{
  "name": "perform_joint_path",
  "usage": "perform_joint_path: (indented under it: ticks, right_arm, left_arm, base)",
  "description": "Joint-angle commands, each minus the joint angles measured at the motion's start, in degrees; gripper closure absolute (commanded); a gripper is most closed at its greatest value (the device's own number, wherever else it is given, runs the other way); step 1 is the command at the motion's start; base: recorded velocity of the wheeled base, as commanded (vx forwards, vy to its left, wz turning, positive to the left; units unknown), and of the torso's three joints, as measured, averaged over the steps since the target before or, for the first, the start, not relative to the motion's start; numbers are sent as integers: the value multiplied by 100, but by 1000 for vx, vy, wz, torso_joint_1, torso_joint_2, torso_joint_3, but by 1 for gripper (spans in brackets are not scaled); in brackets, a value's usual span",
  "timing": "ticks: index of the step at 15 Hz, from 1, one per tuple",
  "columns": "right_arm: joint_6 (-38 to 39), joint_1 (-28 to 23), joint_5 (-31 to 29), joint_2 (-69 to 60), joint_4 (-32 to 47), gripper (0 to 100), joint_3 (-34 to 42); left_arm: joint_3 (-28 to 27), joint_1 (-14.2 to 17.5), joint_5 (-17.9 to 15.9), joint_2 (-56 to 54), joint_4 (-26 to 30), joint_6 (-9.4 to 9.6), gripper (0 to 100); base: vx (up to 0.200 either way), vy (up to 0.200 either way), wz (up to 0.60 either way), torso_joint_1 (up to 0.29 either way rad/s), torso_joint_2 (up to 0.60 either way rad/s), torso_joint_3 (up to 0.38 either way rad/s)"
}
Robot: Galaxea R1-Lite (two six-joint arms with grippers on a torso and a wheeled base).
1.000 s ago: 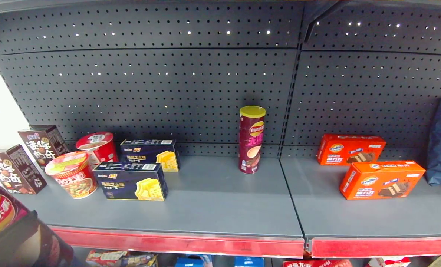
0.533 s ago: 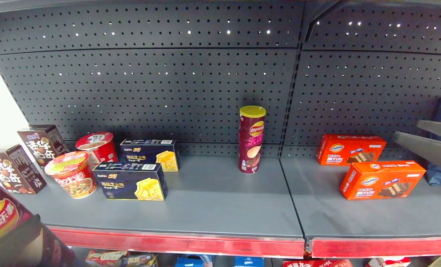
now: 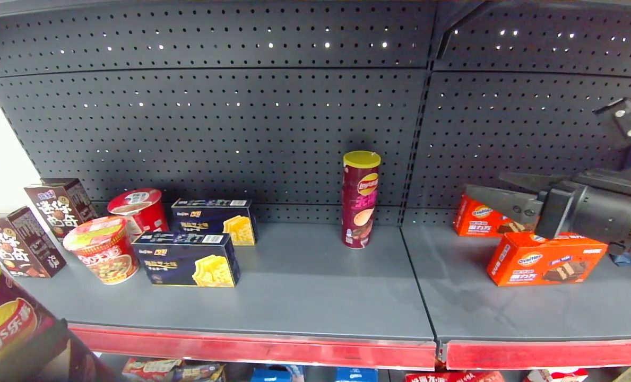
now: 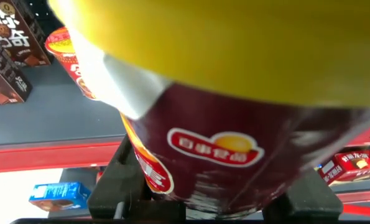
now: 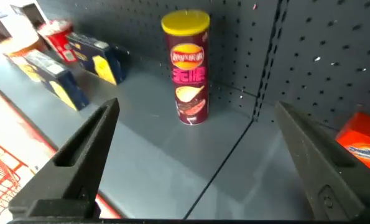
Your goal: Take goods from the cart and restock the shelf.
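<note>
Just off the shelf's [image 3: 304,297] front left corner, my left claw [image 4: 209,202] is clamped on a maroon chips can [image 3: 2,318] with a yellow lid. Brown boxes [image 3: 20,244], noodle cups [image 3: 105,252] and navy boxes [image 3: 190,260] crowd the shelf's left end. A second chips can [image 3: 360,199] stands upright at the back edge, near the middle. My right claw [image 3: 484,183], fingers spread wide with nothing between them, hangs over the right end above two orange boxes [image 3: 546,257], tips toward that standing can.
</note>
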Motion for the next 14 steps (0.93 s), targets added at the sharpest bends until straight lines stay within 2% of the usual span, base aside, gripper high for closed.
perform_joint_path:
  ticks: [1, 5, 6, 7, 11, 14]
  right_arm:
    - [-49, -96, 78, 865, -326, 0, -143]
    - [-101, -202, 623, 2060, -1196, 0, -759]
    - [-101, -211, 641, 2087, -1205, 0, -767]
    - [-101, -307, 887, 2588, -1425, 0, -1189]
    - [-224, -316, 1177, 3255, -1442, 0, -1734]
    - [-506, -290, 1696, 3809, -1618, 0, -2068]
  left_arm:
    - [-39, 0, -6, 5, -4, -4, 100]
    - [-21, 9, 3, -65, 5, -13, 100]
    - [-21, 9, 3, -65, 5, -13, 100]
    - [-13, 9, -6, -118, 14, -13, 100]
    - [-4, 0, -14, -118, 14, -13, 100]
    - [-21, 9, -6, -109, 5, -13, 100]
  base:
    - [0, 0, 0, 0, 0, 0]
    - [0, 0, 0, 0, 0, 0]
    - [0, 0, 0, 0, 0, 0]
    - [0, 0, 0, 0, 0, 0]
    - [0, 0, 0, 0, 0, 0]
    - [0, 0, 0, 0, 0, 0]
